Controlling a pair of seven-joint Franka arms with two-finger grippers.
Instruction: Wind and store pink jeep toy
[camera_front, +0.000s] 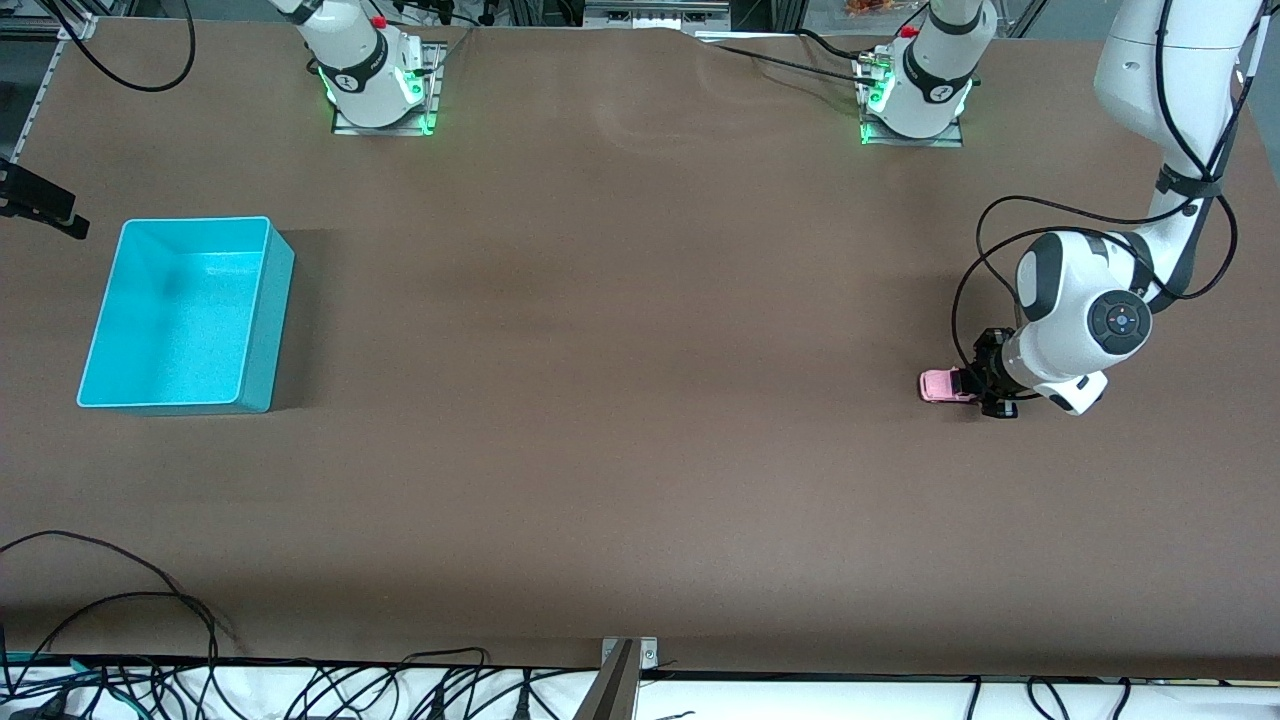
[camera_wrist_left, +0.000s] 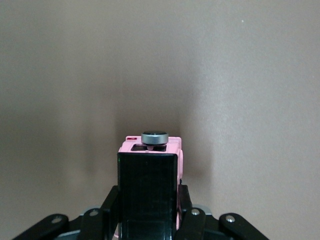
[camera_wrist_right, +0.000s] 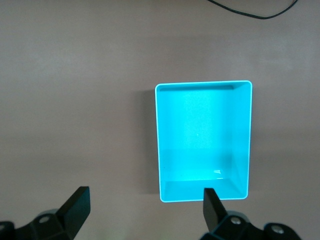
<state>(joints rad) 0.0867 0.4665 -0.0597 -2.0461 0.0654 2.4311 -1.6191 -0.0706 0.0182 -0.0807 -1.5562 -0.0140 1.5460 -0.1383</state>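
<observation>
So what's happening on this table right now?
The left arm's hand is closing on a small boxy pink toy jeep that sits on the brown table at the left arm's end. A teal plastic bin waits empty at the right arm's end, with the right hand open above it.

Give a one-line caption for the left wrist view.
Left gripper closing on the pink jeep toy on the brown table.

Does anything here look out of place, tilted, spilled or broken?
Nothing stands out. The pink jeep toy sits level on the table in the left claw. The teal bin stands upright, nothing inside, under the open right claw.
</observation>
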